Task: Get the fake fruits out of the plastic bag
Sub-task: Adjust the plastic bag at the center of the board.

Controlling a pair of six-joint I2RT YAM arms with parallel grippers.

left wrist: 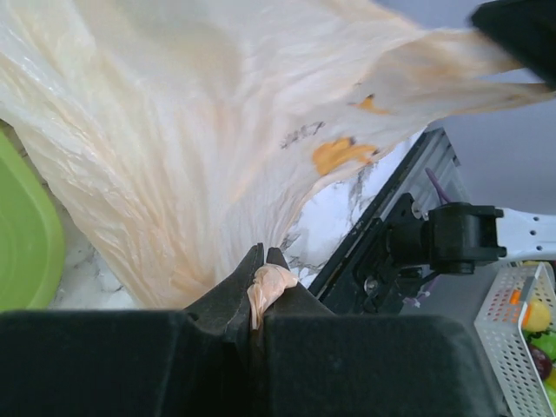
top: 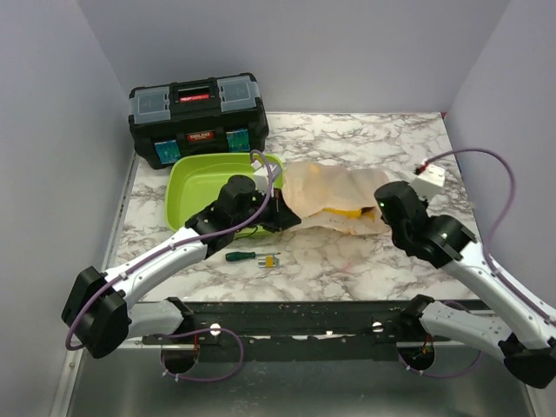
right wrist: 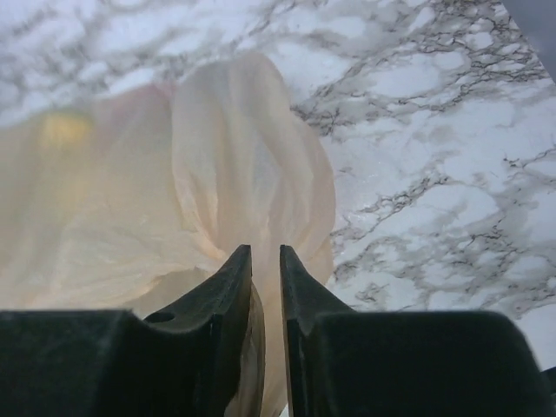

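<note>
Left end effector (left wrist: 263, 261) is closed tight on a twisted fold of the plastic bag (left wrist: 191, 130); your left wrist view shows the peach film bunched between the two black tips and fanning up and away from them. Right end effector (right wrist: 265, 256) is narrowed to a slim slot with bag film running down through it, so it grips the opposite end. Your top view shows both at once: the bag lies stretched between them on the marble bench (top: 347, 261), its left end just beside the lime-green tray (top: 195, 178). A yellow fruit (top: 346, 209) shows through the film near the right end effector and well apart from the left one. Your right wrist view gives that fruit only as a soft yellow blur behind the film, up and left of the tips. Your left wrist view alone shows a white mesh basket (left wrist: 521, 343) beyond the bench edge, cut off by the frame, with coloured fruit (left wrist: 536, 314) in it. It also shows an orange patch (left wrist: 343, 155) on or in the bag that you cannot identify. Anything else in the bag is hidden by the crinkled film. Behind the tray sits a black toolbox (top: 198, 117); a green-handled screwdriver (top: 252, 257) lies on the bench in front of the left arm.
</note>
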